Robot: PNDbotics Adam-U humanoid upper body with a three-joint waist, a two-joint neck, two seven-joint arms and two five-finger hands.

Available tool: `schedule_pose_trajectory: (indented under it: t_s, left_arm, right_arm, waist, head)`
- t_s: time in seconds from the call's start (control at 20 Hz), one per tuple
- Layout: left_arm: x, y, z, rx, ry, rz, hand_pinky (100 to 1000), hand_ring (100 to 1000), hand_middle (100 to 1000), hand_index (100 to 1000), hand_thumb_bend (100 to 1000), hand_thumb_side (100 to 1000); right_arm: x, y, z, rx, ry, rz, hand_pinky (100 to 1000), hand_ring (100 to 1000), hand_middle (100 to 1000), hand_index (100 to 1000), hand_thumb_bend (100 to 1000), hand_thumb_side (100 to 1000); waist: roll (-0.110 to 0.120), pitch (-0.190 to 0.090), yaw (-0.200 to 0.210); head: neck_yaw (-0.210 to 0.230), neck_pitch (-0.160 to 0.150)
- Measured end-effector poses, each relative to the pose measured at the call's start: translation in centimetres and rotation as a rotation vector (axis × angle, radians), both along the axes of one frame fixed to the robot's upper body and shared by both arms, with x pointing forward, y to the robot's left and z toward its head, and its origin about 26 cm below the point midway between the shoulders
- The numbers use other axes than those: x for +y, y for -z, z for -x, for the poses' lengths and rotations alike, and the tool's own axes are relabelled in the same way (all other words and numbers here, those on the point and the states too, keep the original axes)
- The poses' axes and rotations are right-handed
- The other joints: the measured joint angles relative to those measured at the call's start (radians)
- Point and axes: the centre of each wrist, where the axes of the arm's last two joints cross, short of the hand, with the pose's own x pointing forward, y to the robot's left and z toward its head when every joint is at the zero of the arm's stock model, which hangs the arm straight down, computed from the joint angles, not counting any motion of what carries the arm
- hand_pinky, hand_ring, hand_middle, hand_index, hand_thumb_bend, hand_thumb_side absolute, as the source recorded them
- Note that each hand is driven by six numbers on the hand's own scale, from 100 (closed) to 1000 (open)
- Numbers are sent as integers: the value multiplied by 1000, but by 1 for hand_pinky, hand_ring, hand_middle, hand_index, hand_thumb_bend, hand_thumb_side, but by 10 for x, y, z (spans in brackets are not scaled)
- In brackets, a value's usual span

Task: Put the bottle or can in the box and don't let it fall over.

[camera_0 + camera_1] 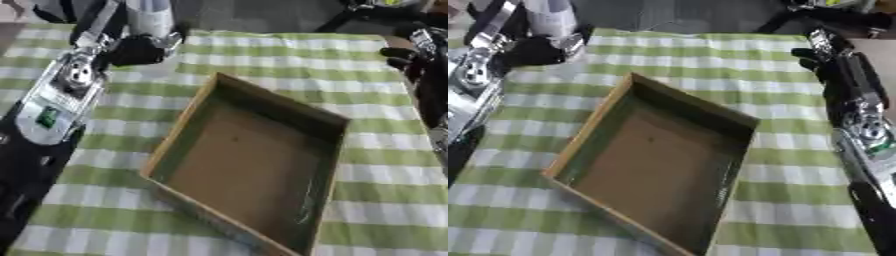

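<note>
While the box point(249, 165) sits empty in the middle of the checked counter point(385, 200), the can point(150, 17) is held upright at the far left corner, well apart from the box's near wall; the left hand point(140, 47) is wrapped round its lower part, dark fingers curled against the clear side, so I take it as gripping the can; whether the can's base touches the cloth or hangs above it I cannot tell. From that hand the box lies toward the robot and to the right, its far corner the nearest part; the can's long axis is vertical, and the coming move, as I judge it, turns on keeping that axis upright while the left arm carries it over the rim and down onto the box floor. The right hand point(820, 57) shows at the far right edge, away from the can and holding nothing; its fingers stand apart, so I take it as open; the left is plainly the nearer.
</note>
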Motion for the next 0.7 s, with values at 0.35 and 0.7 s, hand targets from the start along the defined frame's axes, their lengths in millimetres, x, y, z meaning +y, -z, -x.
schedule_pose_trajectory:
  t_s: [0.35,0.7]
  left_arm:
    - [-36,1,27,20,146,-44,1000,353,102,158,194,100]
    - [-49,25,44,113,237,-114,1000,365,134,174,206,100]
  right_arm:
    - [-1,2,-1,7,4,-2,901,805,897,870,100,774]
    - [-3,4,-1,9,12,-6,900,805,897,870,100,775]
  waist:
    - [10,-21,4]
    - [14,-27,8]
  head:
    - [-4,7]
    - [-12,7]
